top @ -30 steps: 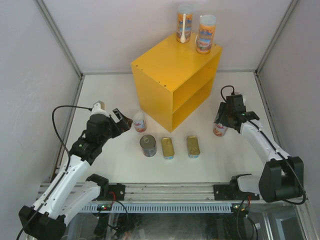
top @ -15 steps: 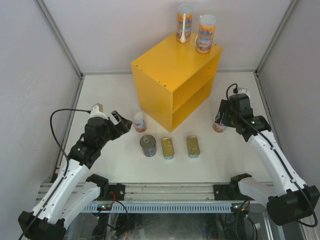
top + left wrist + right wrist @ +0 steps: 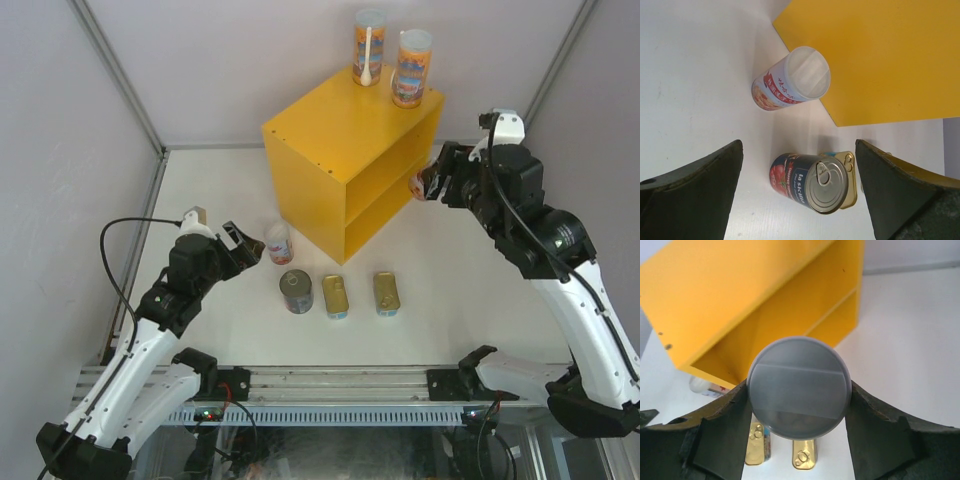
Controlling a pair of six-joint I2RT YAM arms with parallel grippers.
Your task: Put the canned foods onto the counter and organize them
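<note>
One slim can (image 3: 420, 186) now hangs off the worktop (image 3: 215, 190) at three o'clock of the counter (image 3: 340, 140), pinched by right fingers (image 3: 722, 432); left fingers (image 3: 690, 195) spread wide.

Table (image 3: 200, 190): white, matte, no marks seen; lies under and ahead of left fingers (image 3: 690, 200), also under right fingers (image 3: 715, 440). Walls (image 3: 230, 60): pale grey panels, well beyond both finger sets and on outer side of each. Corner posts (image 3: 120, 85): grey metal, one per rear corner. Rail (image 3: 340, 378): alu. profile, well behind fingers at near edge. Ribbed white strip (image 3: 330, 415): just beside rail, nearer cam.
</note>
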